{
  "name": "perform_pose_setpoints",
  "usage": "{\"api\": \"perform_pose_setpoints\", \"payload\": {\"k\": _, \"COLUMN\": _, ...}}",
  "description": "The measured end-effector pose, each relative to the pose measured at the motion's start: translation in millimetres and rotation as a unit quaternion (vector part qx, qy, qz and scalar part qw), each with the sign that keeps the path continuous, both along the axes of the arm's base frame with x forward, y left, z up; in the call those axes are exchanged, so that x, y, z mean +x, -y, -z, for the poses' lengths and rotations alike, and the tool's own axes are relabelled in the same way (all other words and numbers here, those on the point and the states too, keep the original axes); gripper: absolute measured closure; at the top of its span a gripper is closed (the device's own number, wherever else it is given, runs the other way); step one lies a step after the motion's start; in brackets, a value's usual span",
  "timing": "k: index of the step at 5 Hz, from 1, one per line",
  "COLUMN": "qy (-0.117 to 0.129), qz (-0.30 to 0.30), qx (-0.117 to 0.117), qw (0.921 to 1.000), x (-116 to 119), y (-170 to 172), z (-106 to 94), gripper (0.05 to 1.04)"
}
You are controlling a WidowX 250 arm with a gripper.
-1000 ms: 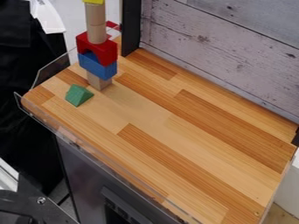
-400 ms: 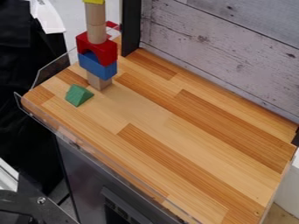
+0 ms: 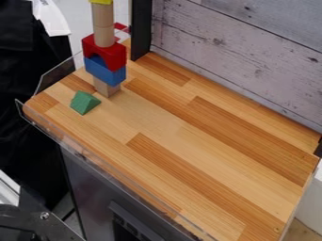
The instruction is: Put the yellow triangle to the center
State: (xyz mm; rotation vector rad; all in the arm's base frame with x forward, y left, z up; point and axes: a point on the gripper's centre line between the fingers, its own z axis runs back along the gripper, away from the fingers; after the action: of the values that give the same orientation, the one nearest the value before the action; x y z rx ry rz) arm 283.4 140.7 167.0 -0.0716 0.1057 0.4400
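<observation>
A yellow block [image 3: 101, 1] sits at the top edge on top of a tall block tower at the back left; only its lower part is inside the view, so its full shape cannot be told. Under it are light wooden cylinders [image 3: 104, 24], a red arch block [image 3: 106, 52], a blue block [image 3: 106, 71] and a small wooden block [image 3: 106, 87] standing on the wooden tabletop [image 3: 166, 123].
A green triangular block [image 3: 84, 102] lies just in front of the tower, to its left. A clear low rim [image 3: 104, 170] runs along the front and left edges. Behind the table stand a plank wall [image 3: 232, 52] and a black post [image 3: 140, 30].
</observation>
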Motion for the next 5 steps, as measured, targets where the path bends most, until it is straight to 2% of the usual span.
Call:
{"api": "perform_pose_setpoints", "payload": {"k": 2, "qy": -0.013, "qz": -0.006, "qx": -0.003, "qw": 0.9999, "x": 3.0, "y": -0.2, "z": 8.0, "gripper": 0.083}}
{"api": "perform_pose_setpoints", "payload": {"k": 3, "qy": -0.013, "qz": -0.01, "qx": -0.006, "qw": 0.9998, "x": 5.7, "y": -0.2, "z": 9.4, "gripper": 0.115}}
{"api": "perform_pose_setpoints", "payload": {"k": 4, "qy": -0.013, "qz": -0.014, "qx": -0.01, "qw": 0.9998, "x": 7.1, "y": 1.0, "z": 11.4, "gripper": 0.409}}
{"api": "perform_pose_setpoints", "payload": {"k": 5, "qy": -0.011, "qz": -0.016, "qx": -0.01, "qw": 0.9998, "x": 8.4, "y": 0.6, "z": 11.0, "gripper": 0.588}}
